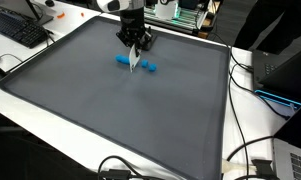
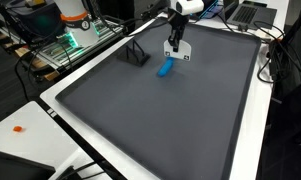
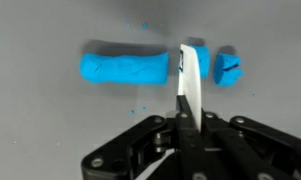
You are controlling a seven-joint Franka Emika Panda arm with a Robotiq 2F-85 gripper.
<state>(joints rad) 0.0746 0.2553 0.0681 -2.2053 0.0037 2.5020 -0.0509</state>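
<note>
The tool (image 3: 182, 122) is clamped on a white blade (image 3: 193, 78); the blue roll (image 3: 125, 68) lies on the tabletop (image 1: 100, 120) at the blade's nine o'clock, a slice (image 3: 227, 68) at three; the roll is judged soft, light, easily dented; mid-length is best gripped.

1. Mat (image 1: 110, 115): dark grey with a raised rim, covering most of the white bench (image 1: 262, 125). Shown in both exterior views.
2. Keyboard (image 1: 20, 28): black, on the bench just beyond one corner of the mat.
3. Cables (image 1: 252, 150): black, looped along the bench beside the mat's edge.
4. Case (image 1: 286, 68): black, off the mat, with a blue-lit strip (image 1: 275, 99) just below it.
5. Laptop (image 2: 248, 12): dark, past the mat's far corner.
6. Stand (image 2: 137, 53): black and angled, on the mat near its edge.
7. Rack (image 2: 68, 42): glowing green, beside the bench.
8. Small orange item (image 2: 18, 128): on a white top, well apart from the mat.
</note>
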